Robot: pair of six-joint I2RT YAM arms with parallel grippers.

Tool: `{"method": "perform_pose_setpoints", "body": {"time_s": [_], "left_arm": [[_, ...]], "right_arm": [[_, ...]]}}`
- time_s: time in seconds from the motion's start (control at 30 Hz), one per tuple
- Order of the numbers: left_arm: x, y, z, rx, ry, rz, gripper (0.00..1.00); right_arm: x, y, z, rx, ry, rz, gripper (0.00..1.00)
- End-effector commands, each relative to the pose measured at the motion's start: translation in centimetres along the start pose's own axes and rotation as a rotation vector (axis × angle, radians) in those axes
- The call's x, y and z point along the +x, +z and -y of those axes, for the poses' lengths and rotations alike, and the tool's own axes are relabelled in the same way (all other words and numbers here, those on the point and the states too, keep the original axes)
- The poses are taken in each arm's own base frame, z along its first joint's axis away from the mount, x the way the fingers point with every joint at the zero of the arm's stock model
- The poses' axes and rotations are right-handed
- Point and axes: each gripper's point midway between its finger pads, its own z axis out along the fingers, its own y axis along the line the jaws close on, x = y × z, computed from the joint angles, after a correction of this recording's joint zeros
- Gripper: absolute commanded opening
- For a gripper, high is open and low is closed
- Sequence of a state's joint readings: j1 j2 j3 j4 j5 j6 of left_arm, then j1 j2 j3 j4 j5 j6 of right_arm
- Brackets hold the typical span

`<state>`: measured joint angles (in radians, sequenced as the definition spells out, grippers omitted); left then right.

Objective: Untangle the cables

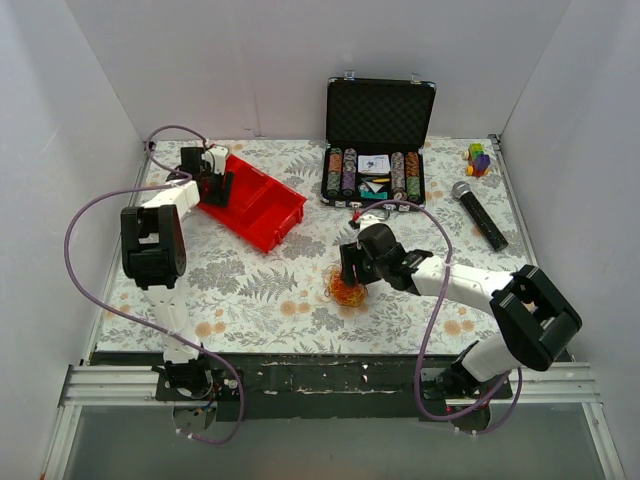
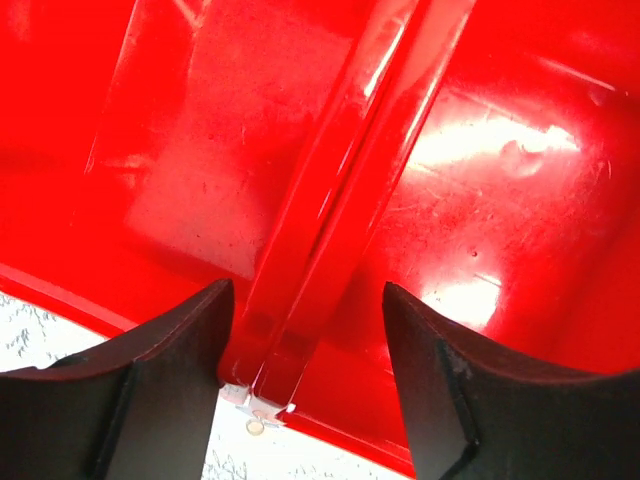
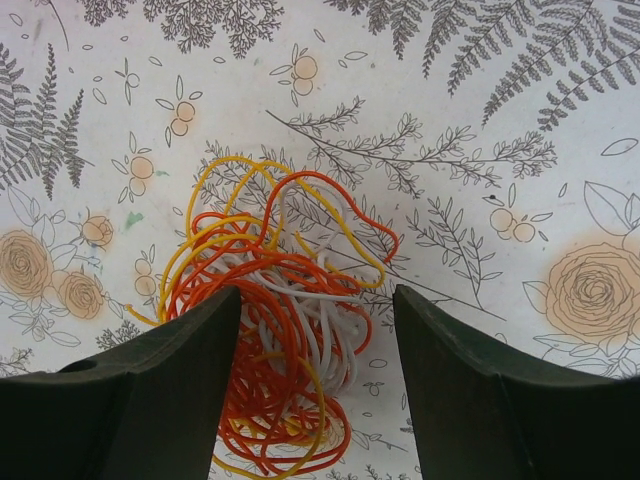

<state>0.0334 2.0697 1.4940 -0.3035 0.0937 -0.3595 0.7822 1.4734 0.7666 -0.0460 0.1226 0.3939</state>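
White panel walls (image 1: 200, 70) on three sides; fern-and-rose tablecloth (image 1: 260, 290) over table; bright, even light.

The left arm (image 1: 175, 195) and right arm (image 1: 470, 283) match: white rounded tubes joined by chunky black blocks; a thin purple cable (image 1: 68, 245) trails behind each tool in a loose loop. The left gripper (image 2: 306, 290) and right gripper (image 3: 317, 292) are black; their fingers (image 3: 150, 400) are broad, matte wedges with curved inner edges, tapering toward the tips.
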Motion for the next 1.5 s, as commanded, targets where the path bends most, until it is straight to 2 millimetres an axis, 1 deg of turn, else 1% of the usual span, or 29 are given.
{"method": "perform_pose_setpoints", "body": {"time_s": [0.0, 0.07, 0.1, 0.13, 0.17, 0.23, 0.27, 0.33, 0.37, 0.47, 0.53, 0.57, 0.63, 0.7, 0.77, 0.87, 0.93, 1.0, 1.03, 1.07, 1.2, 1.3, 1.4, 1.43, 1.47], "left_arm": [[0.4, -3.1, 2.1, 0.05, -0.012, 0.011, 0.58], [1.7, -3.7, 2.6, 0.056, -0.025, -0.01, 0.56], [2.3, -4.0, 4.5, 0.085, -0.01, -0.022, 0.56], [2.9, -4.6, 5.4, 0.098, -0.006, -0.028, 0.56], [3.3, -5.2, 6.0, 0.108, -0.007, -0.026, 0.56], [5.0, -6.2, 7.7, 0.136, 0.001, -0.043, 0.56], [5.3, -6.8, 8.3, 0.144, 0.008, -0.039, 0.56], [6.9, -7.6, 9.5, 0.158, 0.019, -0.056, 0.56], [7.2, -8.0, 10.0, 0.163, 0.021, -0.058, 0.56], [8.5, -9.0, 11.0, 0.174, 0.04, -0.072, 0.53], [9.2, -9.6, 11.2, 0.17, 0.052, -0.074, 0.5], [9.9, -9.8, 11.2, 0.168, 0.058, -0.081, 0.49], [10.4, -10.3, 11.1, 0.16, 0.065, -0.079, 0.5], [10.8, -10.9, 11.5, 0.166, 0.057, -0.081, 0.5], [10.8, -11.4, 12.6, 0.179, 0.053, -0.079, 0.5], [9.5, -12.0, 13.5, 0.165, -0.032, -0.053, 0.45], [8.8, -12.3, 14.4, 0.187, -0.089, -0.064, 0.44], [8.3, -12.2, 15.1, 0.187, -0.148, -0.087, 0.39], [8.6, -11.9, 15.4, 0.184, -0.169, -0.111, 0.39], [8.7, -11.8, 15.7, 0.177, -0.189, -0.126, 0.38], [9.5, -11.4, 17.9, 0.205, -0.197, -0.172, 0.38], [9.9, -11.3, 19.6, 0.23, -0.17, -0.195, 0.38], [9.8, -11.6, 21.4, 0.269, -0.164, -0.207, 0.4], [9.7, -11.7, 21.9, 0.283, -0.165, -0.213, 0.41], [9.7, -11.9, 22.2, 0.298, -0.165, -0.22, 0.42]], "right_arm": [[0.6, -0.7, -0.7, -0.04, 0.01, 0.006, 0.68], [1.0, -0.8, -0.6, -0.045, 0.013, 0.006, 0.66], [1.3, -0.9, -0.6, -0.048, 0.016, 0.004, 0.65], [1.4, -1.0, -0.8, -0.058, 0.019, 0.005, 0.65], [1.8, -1.1, -0.7, -0.059, 0.023, -0.001, 0.64], [2.5, -1.3, -0.7, -0.065, 0.03, -0.012, 0.63], [2.2, -1.3, -0.9, -0.079, 0.031, 0.01, 0.63], [2.6, -1.4, -1.1, -0.091, 0.035, 0.008, 0.61], [2.7, -1.4, -1.1, -0.093, 0.037, 0.007, 0.61], [3.0, -1.5, -1.3, -0.103, 0.038, 0.002, 0.59], [3.1, -1.6, -1.4, -0.107, 0.04, 0.004, 0.58], [3.1, -1.7, -1.4, -0.11, 0.038, 0.006, 0.58], [3.0, -1.8, -1.5, -0.116, 0.038, 0.01, 0.57], [2.8, -1.8, -1.8, -0.124, 0.036, 0.013, 0.57], [2.8, -1.9, -1.9, -0.128, 0.035, 0.011, 0.56], [3.2, -1.9, -2.3, -0.134, 0.033, 0.002, 0.55], [3.8, -2.0, -2.2, -0.11, 0.039, -0.013, 0.54], [4.3, -2.1, -1.8, -0.08, 0.045, -0.013, 0.54], [4.7, -2.2, -1.8, -0.075, 0.046, -0.016, 0.54], [5.5, -2.4, -1.4, -0.06, 0.046, -0.039, 0.54], [6.3, -3.2, -1.3, -0.071, 0.066, -0.028, 0.54], [6.5, -3.5, -1.8, -0.101, 0.062, -0.025, 0.54], [6.6, -3.5, -2.5, -0.129, 0.037, -0.038, 0.53], [6.2, -3.5, -3.3, -0.164, 0.022, -0.023, 0.53], [6.4, -3.6, -3.8, -0.186, 0.003, -0.026, 0.53]]}}
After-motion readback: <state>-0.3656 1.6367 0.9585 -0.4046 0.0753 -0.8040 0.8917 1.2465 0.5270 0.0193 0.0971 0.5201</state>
